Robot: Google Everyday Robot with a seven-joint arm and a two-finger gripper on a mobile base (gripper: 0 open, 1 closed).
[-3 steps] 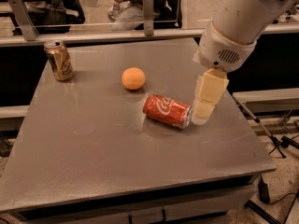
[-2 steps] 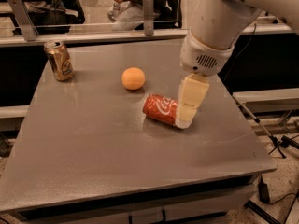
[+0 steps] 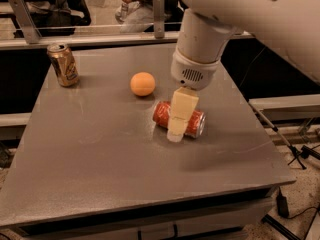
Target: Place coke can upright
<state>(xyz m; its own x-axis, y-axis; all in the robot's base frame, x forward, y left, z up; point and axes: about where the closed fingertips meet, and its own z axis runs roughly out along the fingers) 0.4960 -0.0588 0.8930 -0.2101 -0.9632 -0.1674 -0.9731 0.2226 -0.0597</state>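
Red aluminium coke can [image 3: 161, 116] with white script lies on its side a little right of the middle of the flat grey tabletop [image 3: 100, 159]. Its long axis runs left to right, and a silver end shows at the right. Directly over its midsection hangs the cream-coloured gripper [image 3: 176, 130] of the white robot arm [image 3: 200, 39], crossing the can's axis and hiding the label's centre; whether it grips the can cannot be told. A round orange ball [image 3: 142, 83] sits near, behind and to the left, and a gold can [image 3: 63, 64] stands upright, well apart, at the far left corner. Bare tabletop opens in front and to the left, so standing the can up likely has room.
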